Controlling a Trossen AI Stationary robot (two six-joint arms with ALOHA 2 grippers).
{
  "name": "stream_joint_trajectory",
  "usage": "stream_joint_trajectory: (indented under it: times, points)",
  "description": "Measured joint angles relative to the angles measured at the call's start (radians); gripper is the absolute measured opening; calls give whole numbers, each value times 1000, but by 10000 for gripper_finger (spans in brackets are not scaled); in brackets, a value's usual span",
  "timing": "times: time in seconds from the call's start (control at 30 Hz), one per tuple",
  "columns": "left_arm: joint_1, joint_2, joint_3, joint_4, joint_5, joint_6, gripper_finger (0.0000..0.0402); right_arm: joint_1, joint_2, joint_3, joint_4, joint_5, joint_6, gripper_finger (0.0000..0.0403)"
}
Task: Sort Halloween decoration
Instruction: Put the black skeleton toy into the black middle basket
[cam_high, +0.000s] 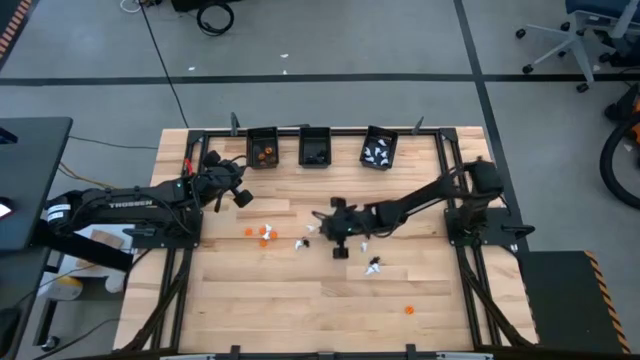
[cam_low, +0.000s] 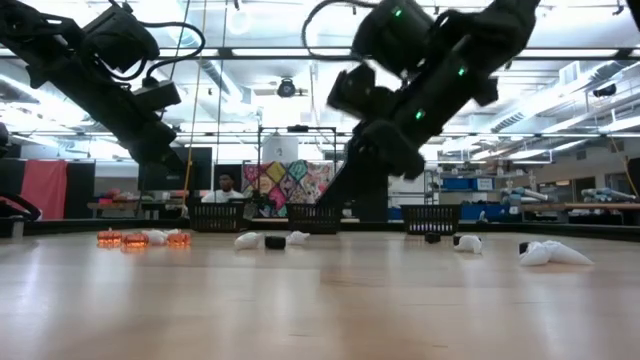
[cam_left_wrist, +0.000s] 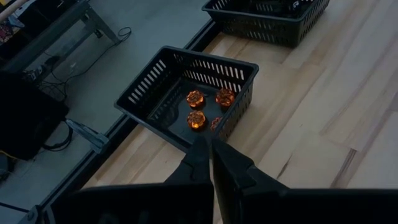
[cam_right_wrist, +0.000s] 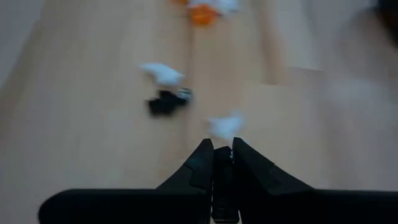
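Halloween decoration: tiny orange, black and white trinkets, partly sorted, the rest loose on the worktop. Orange pumpkin-like pieces (cam_left_wrist: 196, 119) lie in the left bin, black pieces (cam_high: 316, 155) in the middle bin, white pieces (cam_high: 378, 153) in the right bin. Loose: an orange cluster (cam_high: 262, 233) mid-worktop, white and black bits (cam_high: 303, 242) just beside it, a white-and-black pair (cam_high: 374, 265) nearer the front, one orange piece (cam_high: 409, 309) alone, well apart by the front edge.
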Motion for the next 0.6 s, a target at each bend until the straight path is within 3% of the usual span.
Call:
stream_joint_trajectory:
  times: [0.27,0.43,0.6]
  points:
    - [0,0,0,9,0,-8,0,-131,-156,-102,54,43,19,48]
    - [0,0,0,30,0,-8,0,-227,-111,-103,207,14,45,48]
    - [0,0,0,31,0,-8,0,-324,-21,-5,212,-18,81,48]
